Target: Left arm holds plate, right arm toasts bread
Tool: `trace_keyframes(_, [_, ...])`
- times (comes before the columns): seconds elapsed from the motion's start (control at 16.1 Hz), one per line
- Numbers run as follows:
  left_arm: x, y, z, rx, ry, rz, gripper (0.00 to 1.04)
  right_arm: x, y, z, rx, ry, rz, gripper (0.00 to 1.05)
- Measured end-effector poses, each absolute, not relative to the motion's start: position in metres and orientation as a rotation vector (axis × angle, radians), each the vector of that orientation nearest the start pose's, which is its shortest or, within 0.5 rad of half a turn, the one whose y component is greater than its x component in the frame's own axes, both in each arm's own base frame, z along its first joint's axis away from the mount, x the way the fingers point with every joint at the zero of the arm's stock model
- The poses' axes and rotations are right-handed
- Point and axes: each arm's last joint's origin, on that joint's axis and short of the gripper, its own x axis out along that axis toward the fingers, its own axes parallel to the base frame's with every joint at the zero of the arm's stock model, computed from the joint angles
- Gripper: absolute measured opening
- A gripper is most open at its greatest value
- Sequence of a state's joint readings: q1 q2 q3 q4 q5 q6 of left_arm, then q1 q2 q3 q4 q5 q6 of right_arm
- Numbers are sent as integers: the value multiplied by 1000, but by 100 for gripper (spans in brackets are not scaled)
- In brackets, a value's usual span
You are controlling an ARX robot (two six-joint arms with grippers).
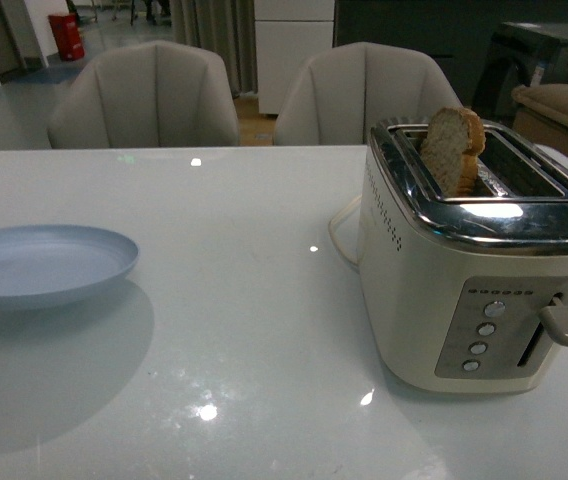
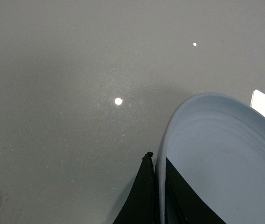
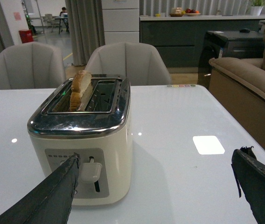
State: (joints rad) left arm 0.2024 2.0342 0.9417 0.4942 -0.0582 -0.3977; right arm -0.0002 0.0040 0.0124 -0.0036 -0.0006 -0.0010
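- Bread (image 1: 454,150) standing upright in one toaster (image 1: 474,265) slot, upper half well proud of the chrome top; not pushed down.
- Toaster lever (image 1: 567,325) at top of its travel, so toasting judged not yet started.
- Right gripper (image 3: 156,186) spread wide apart, empty; one finger (image 3: 53,196) just in front of the lever (image 3: 91,171) and control panel, other finger well off to the far side, over bare table (image 3: 193,177).
- Left gripper (image 2: 155,196) clamped on rim of pale blue plate (image 2: 226,158), one finger either side of the edge.
- Plate (image 1: 44,262) in front view appears lifted slightly off the table (image 1: 264,300), shadow cast below; level, empty, well apart from toaster.
- Step in hand, as judged: right arm holding still, open, in front of the toaster; left arm bringing plate down to let go of it.
- Right arm's next move calls for: bringing a finger down onto the lever, pressing straight down until it latches, bread dropping fully into slot.
- Risk noted: light toaster may slide or tip under an off-centre push.
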Motion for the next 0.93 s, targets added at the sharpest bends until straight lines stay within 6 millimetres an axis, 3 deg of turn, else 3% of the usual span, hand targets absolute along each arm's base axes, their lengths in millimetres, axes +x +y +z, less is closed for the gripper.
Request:
trace_keyframes(0.43, [394,77,79,-387,556,421,3,97,0,167,-1,-5,0,98])
trace_keyframes(0.87, [392,71,70,-375,625,413,3,97,0,167,-1,-5,0,98])
trace_keyframes(0.93, [390,68,65,-340,660,399,19,97,0,167,-1,-5,0,98])
